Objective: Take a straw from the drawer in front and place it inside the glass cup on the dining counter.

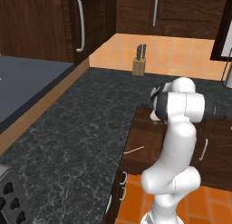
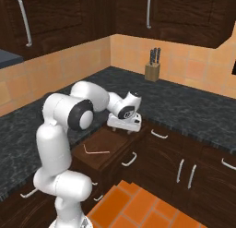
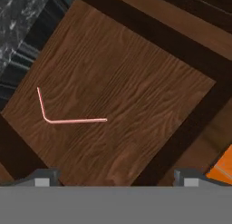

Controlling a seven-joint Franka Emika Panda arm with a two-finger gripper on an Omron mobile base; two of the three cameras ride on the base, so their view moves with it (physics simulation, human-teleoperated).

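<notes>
Lying flat on the floor of the open drawer (image 3: 136, 82), the straw (image 3: 68, 120) — likely light, thin, crushable — best pinched gently mid-way along its longer leg; gripper (image 3: 113, 177) spread wide above, empty.

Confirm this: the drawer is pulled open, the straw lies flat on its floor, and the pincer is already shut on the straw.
Not quite. The drawer is open and the straw lies flat on its floor, but the pincer is not shut on it. The hand view shows the fingertips spread wide apart, with the straw lying free on the wood ahead of them, untouched.
</notes>
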